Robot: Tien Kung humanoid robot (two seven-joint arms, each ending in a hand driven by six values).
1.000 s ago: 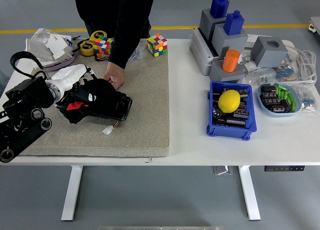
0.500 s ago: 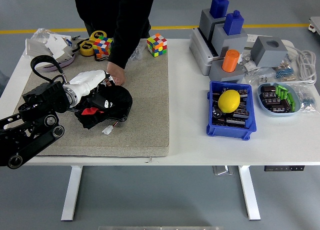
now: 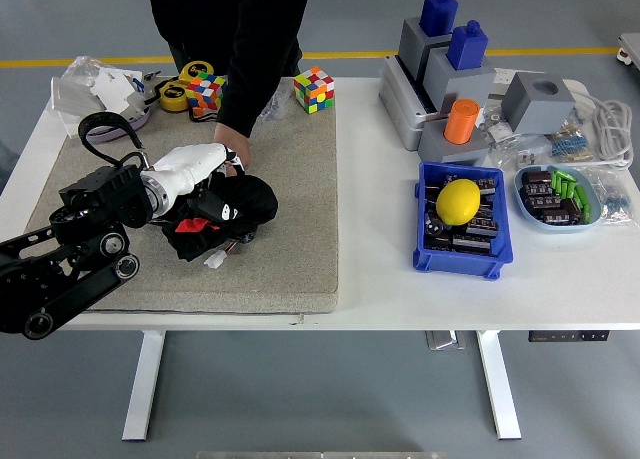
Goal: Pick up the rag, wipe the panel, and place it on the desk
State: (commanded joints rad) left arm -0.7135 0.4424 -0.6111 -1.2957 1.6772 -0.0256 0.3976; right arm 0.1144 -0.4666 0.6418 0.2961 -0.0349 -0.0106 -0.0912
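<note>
A black rag with a red patch lies bunched on the beige mat, covering most of a dark panel whose edge shows below it. My left hand, white, is shut on the rag and presses it down onto the panel. A person's hand rests on the mat at the panel's far edge, right beside my hand. My right arm is out of view.
Two colour cubes, tape rolls and a plastic bag sit at the back left. At right stand grey blocks, a blue bin with a yellow lemon, a parts tray and a white cable.
My left hand has moved right across the panel with the rag, which now bunches further right and covers more of the panel. The person's hand stays at the panel's far edge.
</note>
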